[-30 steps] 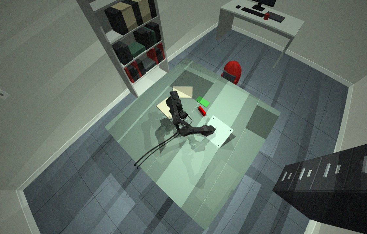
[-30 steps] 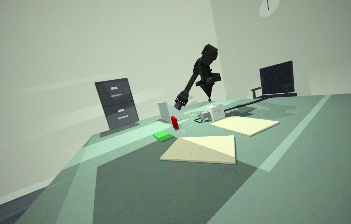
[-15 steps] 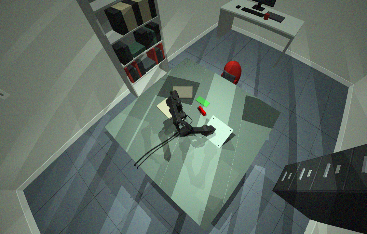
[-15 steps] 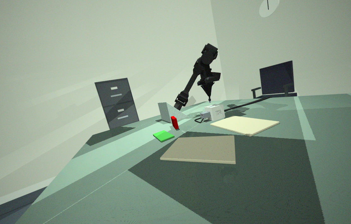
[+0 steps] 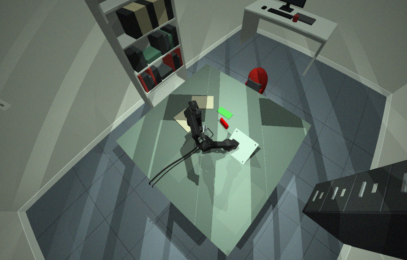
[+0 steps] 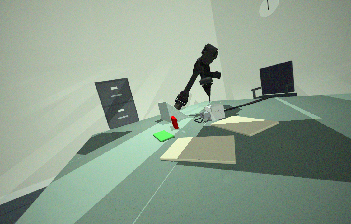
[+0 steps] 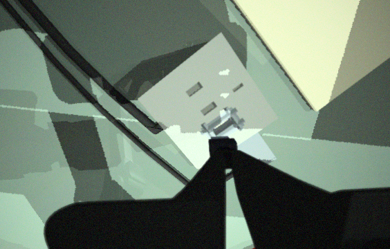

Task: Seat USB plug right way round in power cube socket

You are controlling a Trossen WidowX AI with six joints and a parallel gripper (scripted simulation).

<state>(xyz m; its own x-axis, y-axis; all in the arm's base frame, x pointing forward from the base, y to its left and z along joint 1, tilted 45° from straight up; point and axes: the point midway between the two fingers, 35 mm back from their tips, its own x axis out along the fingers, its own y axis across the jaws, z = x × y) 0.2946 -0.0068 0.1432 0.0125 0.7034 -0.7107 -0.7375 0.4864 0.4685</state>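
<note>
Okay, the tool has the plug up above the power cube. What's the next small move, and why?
Probably turn the wrist further before lowering. The tool grips the dark plug clear above the power cube, and the plug looks skewed against the silver-framed socket.

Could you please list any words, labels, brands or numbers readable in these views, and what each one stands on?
None: no readable text shows in any view.
The power cube bears only sockets and unlettered marks.
The filing cabinet has blank label plates.
The book spines are plain.
</note>
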